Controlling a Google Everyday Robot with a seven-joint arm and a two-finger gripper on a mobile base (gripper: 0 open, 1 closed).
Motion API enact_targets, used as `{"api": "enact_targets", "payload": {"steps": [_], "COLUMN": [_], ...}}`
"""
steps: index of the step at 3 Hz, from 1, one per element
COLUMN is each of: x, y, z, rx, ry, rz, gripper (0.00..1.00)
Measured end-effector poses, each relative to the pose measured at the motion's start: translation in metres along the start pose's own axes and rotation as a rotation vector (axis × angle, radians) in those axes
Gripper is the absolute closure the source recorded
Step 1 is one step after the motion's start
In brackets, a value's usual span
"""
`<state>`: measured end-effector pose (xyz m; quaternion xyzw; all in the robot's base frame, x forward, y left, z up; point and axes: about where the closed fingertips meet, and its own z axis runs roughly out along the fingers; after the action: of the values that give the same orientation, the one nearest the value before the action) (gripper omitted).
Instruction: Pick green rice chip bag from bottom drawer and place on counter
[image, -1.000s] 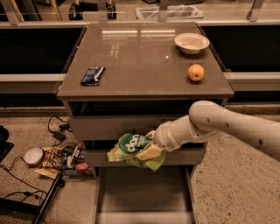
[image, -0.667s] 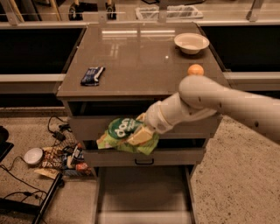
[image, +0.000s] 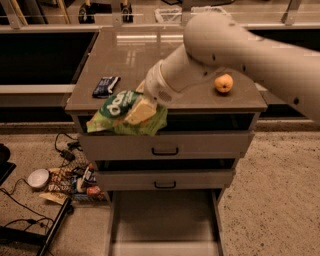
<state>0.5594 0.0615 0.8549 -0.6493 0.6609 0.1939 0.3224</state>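
Hand (image: 140, 111) was closed on the bag (image: 112, 107), one pale finger pressed flat across the crinkled green front just beside the dark round logo, so the bag was pinched and carried rather than lying loose. Hand and bag hung at the front edge of the bench (image: 130, 55), left of its middle, level with the lip. The bag's lower part drooped in front of the dark gap under the benchtop and over the top of the upper drawer (image: 200, 145). Whether the bag touched the bench edge could not be told. The arm (image: 240, 45) came in from the right, crossed over the back right part of the bench and bent down to the front edge, hiding much of the surface there.

On the bench, an orange (image: 223, 83) sat near the front right corner, close by the arm. A dark blue wrapper (image: 105, 86) lay near the front left corner, just behind the bag and apart from it.

Below the bench front, the upper drawer and the middle drawer (image: 165, 180) were both closed, each with a small dark handle. The bottom drawer (image: 165, 220) was pulled well out towards the camera, its flat floor bare in the part that showed.

On the floor left of the bench lay black cables (image: 67, 150), a heap of small packets (image: 75, 180) and a white round dish (image: 38, 178).
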Motion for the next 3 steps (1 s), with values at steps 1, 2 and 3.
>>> {"api": "enact_targets", "payload": {"steps": [1,2,3], "x": [-0.051,-0.079,-0.091], "y": [-0.008,-0.018,-0.032], "z": [-0.033,-0.061,-0.080], "rx": [0.073,0.164,0.236], "ry": [0.014,0.017,0.017], "rz": [-0.043,-0.085,-0.118], "gripper": [1.00,1.00,1.00]}}
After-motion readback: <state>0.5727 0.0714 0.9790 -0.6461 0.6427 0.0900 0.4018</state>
